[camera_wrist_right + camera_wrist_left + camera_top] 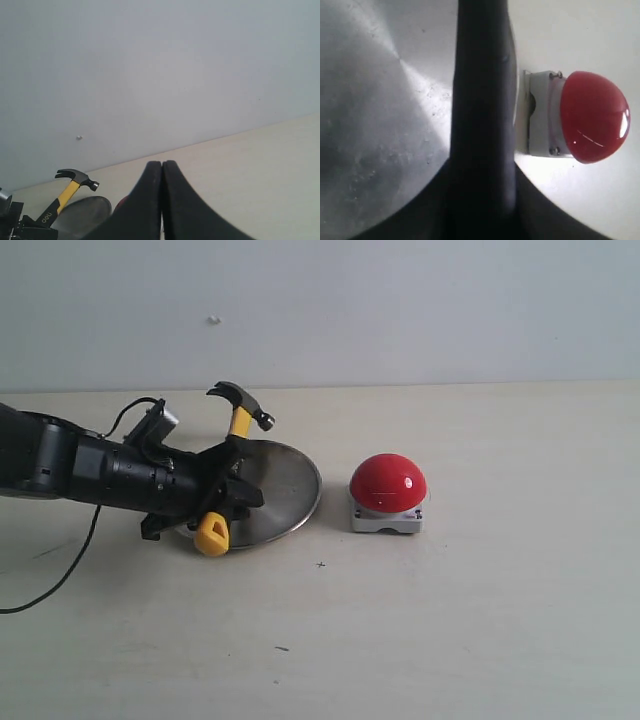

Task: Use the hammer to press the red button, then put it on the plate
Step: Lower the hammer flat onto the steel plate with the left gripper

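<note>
My left gripper [228,483] is shut on the hammer [236,430], gripping the black part of its handle. The hammer is held steeply tilted over the left part of the plate [290,490], with its dark head up and far and its yellow looped end [212,535] low, near the plate's front rim. The red button [388,482] sits on its grey-white base to the right of the plate, untouched. In the left wrist view the dark handle [482,100] runs between the plate [370,125] and the red button [592,117]. My right gripper [162,165] is shut and empty, raised, looking at the hammer [75,181] from afar.
A black cable [70,570] trails from the left arm across the table at the left. A pale wall [400,310] rises behind the table's far edge.
</note>
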Controlling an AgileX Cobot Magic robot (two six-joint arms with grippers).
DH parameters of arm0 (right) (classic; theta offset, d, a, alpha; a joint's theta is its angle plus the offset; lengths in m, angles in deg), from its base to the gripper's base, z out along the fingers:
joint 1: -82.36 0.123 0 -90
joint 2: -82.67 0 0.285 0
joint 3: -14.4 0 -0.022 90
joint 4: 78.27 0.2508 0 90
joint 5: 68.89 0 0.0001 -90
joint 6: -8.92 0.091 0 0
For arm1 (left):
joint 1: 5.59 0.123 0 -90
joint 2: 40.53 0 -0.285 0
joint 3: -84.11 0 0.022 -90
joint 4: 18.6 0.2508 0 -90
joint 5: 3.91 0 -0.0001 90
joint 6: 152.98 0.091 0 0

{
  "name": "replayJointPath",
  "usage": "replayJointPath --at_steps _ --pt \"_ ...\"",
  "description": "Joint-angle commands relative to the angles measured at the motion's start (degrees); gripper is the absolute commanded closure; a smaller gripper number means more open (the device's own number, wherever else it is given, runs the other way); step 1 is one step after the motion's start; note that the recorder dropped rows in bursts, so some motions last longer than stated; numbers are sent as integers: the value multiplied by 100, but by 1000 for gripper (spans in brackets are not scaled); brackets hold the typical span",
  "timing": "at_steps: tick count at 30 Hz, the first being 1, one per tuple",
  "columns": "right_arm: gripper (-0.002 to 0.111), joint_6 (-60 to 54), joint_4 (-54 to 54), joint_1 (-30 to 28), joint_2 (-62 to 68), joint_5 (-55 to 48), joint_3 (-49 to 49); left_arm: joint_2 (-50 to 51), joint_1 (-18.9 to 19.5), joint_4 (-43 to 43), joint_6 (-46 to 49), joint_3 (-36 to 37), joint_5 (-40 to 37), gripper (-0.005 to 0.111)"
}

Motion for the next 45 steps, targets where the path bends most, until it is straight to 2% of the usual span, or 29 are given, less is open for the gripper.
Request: replayJointPath --at_steps 1,22,28,31,36,38,45 --pt "108 -9 20 -34 -35 52 31 84 11 -86 107 -199 -109 107" --pt "108 -9 20 -34 -35 52 31 293 11 -26 108 -309 -361 107" --pt "108 -9 20 -34 -35 52 31 304 11 -16 -226 -309 -320 106" --pt "108 -9 20 -34 -35 52 31 304 11 -16 -274 -309 -238 99" --pt "108 -9 20 -34 -35 52 31 304 11 21 -274 -309 -250 77" --pt "108 -9 20 -34 -35 52 31 304 11 22 -298 -309 -250 72" --pt "108 -9 20 -34 -35 52 31 304 11 125 -418 -309 -238 69"
